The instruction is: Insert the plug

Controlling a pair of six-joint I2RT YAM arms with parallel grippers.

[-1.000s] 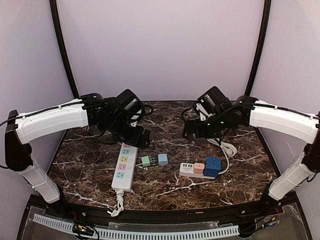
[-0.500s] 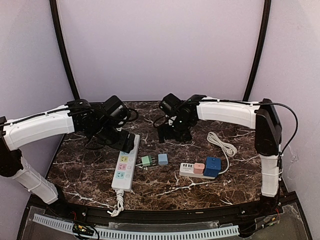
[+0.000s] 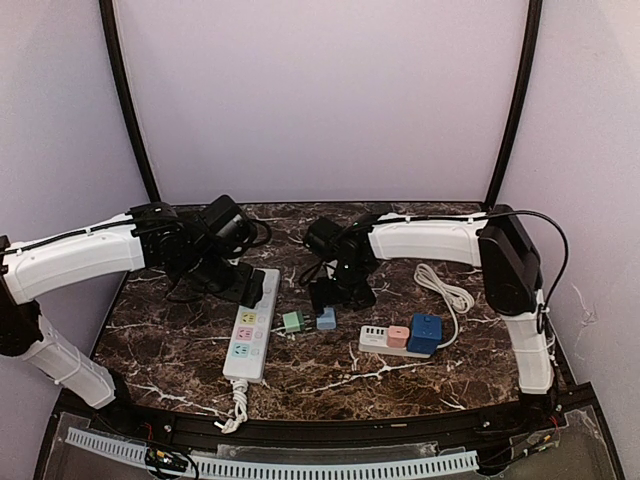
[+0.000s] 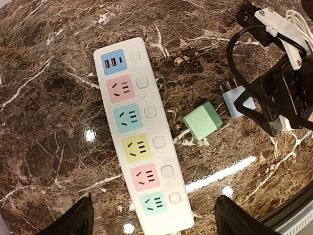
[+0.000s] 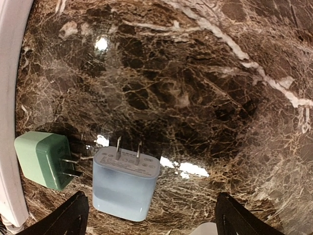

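Note:
A white power strip (image 3: 250, 325) with coloured sockets lies at the centre left; the left wrist view shows it lengthwise (image 4: 139, 142). A green plug (image 3: 292, 321) and a light blue plug (image 3: 326, 318) lie beside it on the marble. My left gripper (image 3: 247, 284) hovers over the strip's far end, open and empty, with the strip's near end showing between the fingers (image 4: 154, 223) in the wrist view. My right gripper (image 3: 336, 292) hovers just behind the blue plug, open and empty (image 5: 151, 218). The blue plug (image 5: 126, 183) lies prongs up-frame between the fingers, the green plug (image 5: 43, 159) to its left.
A small white strip (image 3: 378, 338) carrying a pink adapter (image 3: 399, 335) and a blue cube adapter (image 3: 426, 332) lies at the right. A coiled white cable (image 3: 445, 285) lies behind it. Black curved posts stand at the back corners.
My right arm has swung left across the table from the back right to just over the blue plug. My left gripper has drawn back a little to the left.

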